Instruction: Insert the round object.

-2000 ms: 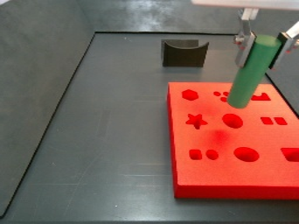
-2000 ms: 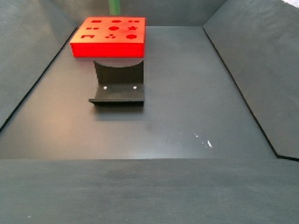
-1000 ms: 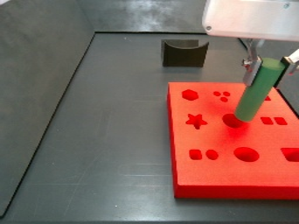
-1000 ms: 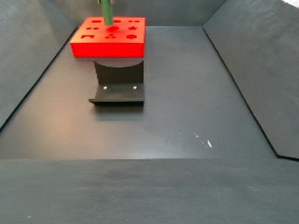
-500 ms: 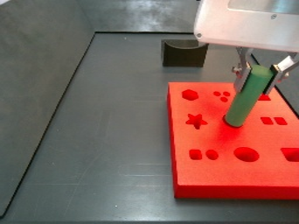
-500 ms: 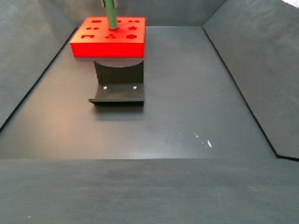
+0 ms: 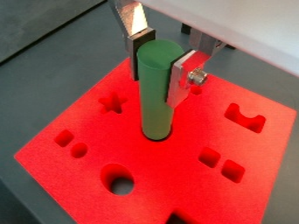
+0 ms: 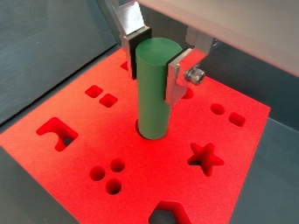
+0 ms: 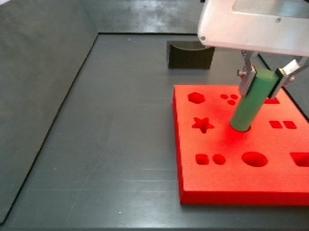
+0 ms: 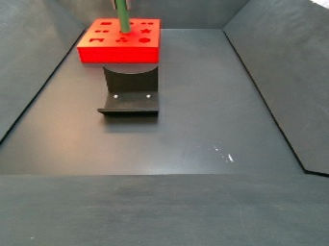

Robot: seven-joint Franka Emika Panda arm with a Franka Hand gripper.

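The round object is a long green cylinder [image 7: 156,92], held upright. It also shows in the other wrist view [image 8: 156,87] and in both side views [image 9: 251,97] [image 10: 121,13]. My gripper [image 7: 159,59] [image 8: 158,56] is shut on its upper end. Its lower end stands in a round hole near the middle of the red board [image 7: 70,122] [image 8: 251,140] [image 9: 223,171] [image 10: 96,50]. In a side view the gripper [image 9: 268,74] hangs under the white wrist body, above the board. The board has star, round, square and arch-shaped holes.
The fixture, a dark bracket on a base plate [image 10: 129,94], stands on the floor behind the board. Grey walls [image 9: 49,54] bound the dark floor [image 10: 193,144].
The gripper has moved the green cylinder down. Its lower end went from hanging above the board into the round hole.
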